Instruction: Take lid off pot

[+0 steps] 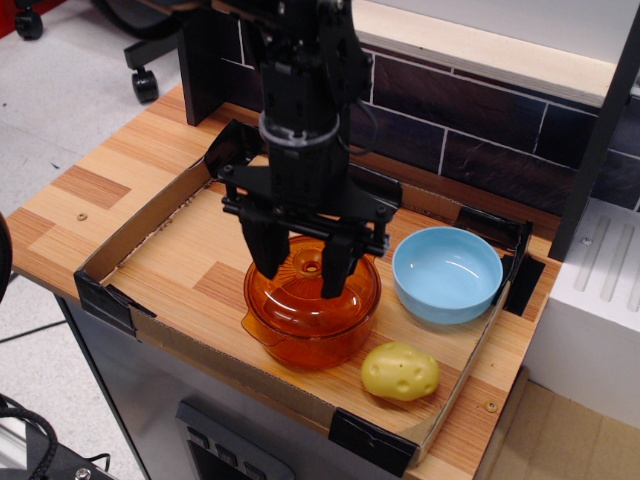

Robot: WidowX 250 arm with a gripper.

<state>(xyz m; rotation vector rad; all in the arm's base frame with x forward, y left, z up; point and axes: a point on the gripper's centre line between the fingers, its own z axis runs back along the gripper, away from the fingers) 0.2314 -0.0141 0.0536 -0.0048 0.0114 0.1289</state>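
A black robot gripper (303, 272) hangs with jaws spread either side of the knob (311, 267) on the orange lid (300, 283), which sits on the orange pot (310, 330) inside a shallow cardboard tray (150, 215), beside a light blue bowl (447, 273) and a yellow toy potato (400, 371).

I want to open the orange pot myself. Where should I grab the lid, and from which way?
Grab the small ringed knob in the middle of the lid, coming straight down from above. The lid is a smooth shallow dome sitting flat on the pot, so the knob looks like the only part that sticks up to pinch. The gripper hangs open with a finger on each side of it.
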